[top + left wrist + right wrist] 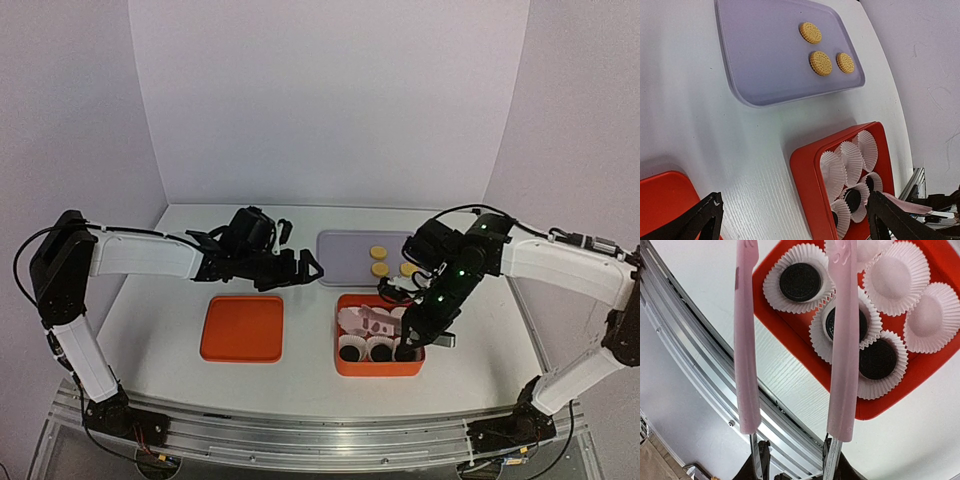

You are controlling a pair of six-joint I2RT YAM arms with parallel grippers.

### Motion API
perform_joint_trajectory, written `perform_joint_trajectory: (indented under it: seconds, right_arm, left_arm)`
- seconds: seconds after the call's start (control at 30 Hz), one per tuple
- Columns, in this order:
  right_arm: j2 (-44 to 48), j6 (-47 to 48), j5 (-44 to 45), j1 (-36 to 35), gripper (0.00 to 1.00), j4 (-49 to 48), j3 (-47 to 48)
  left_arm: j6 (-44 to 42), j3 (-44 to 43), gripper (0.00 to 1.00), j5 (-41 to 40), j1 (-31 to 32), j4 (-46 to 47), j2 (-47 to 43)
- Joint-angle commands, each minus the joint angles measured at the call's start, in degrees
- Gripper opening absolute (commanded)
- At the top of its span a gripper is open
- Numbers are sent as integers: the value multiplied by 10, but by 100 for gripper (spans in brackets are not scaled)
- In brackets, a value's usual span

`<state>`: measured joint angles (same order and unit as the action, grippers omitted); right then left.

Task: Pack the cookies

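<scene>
White bench is spreading out from my two bases, with pale lilac walls closing it in behind. Nearest to me, on my right, a red box is sitting with six paper cups in it. Three dark cookies are lying flat in the near row, one to a cup, and the other three cups are standing empty.

My right hand is hanging over the box's near right corner, clenching a pair of pink tongs that are pointing left across the box. Their tips are standing apart with nothing between them. Left of the box, an orange lid is lying flat.

Farther out, my left hand is hovering released, jaws wide, carrying nothing, above the bench between lid and tray.

Farthest, the lilac tray is lying with its long side running left to right. Three golden cookies are sitting at its right end. They are lying straight beyond the box's far rim from my right hand, so I am judging that arm, with the tongs, the nearer one. Being round, they are offering no long axis to line the tongs up with.
</scene>
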<state>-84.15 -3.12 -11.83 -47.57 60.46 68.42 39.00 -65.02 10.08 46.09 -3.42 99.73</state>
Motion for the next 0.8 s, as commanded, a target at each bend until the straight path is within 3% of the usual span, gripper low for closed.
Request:
perform_joint_trajectory:
  seconds: [0.0,0.3,0.57,0.77]
  right_arm:
    - [58,-12,14,-3,31,-1,23]
    - [33,-74,196,23,31,26,112]
    - [-113,-52,212,143,30,77,226]
    - [-236,-22,219,159,30,121,320]
  left_arm:
    - [-7,-32,100,9,1,15,8]
    - [-12,-46,100,17,1,11,19]
    - [-18,-48,100,15,1,-1,19]
    - [-19,-49,100,4,1,-12,16]
